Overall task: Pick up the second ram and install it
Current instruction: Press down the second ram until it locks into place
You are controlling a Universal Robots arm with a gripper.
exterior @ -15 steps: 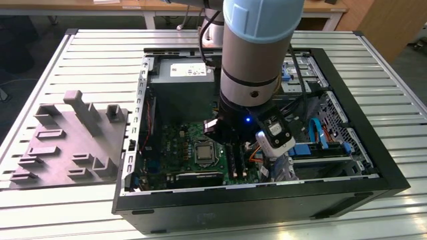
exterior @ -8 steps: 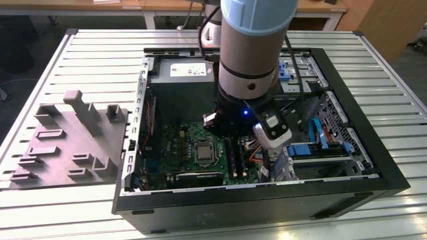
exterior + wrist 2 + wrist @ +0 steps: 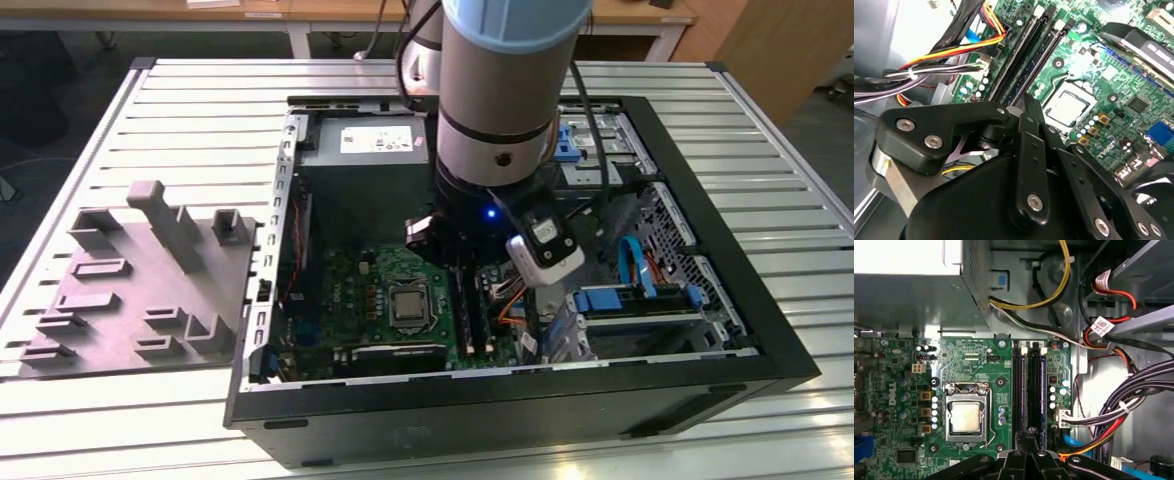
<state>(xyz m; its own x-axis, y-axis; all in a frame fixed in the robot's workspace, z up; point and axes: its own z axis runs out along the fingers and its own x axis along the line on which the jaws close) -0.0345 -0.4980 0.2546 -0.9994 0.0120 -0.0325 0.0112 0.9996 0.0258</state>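
Fingers (image 3: 1030, 135): you see them drawn together to a narrow tip; nothing is pinched between them.
Gripper (image 3: 1026, 102): tip directly above the black memory slots (image 3: 1030, 390), beside the processor socket (image 3: 965, 416).
Second ram: you cannot tell it apart from the slot rails under the tip.
Computer case (image 3: 534, 400): open, arm reaching inside.
Grey tray (image 3: 134, 290): on the slatted worktop (image 3: 200, 120), at the exterior view's left of the case.

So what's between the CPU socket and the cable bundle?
The long black memory slot rails run between the CPU socket and the cable bundle, as seen in the first wrist view.
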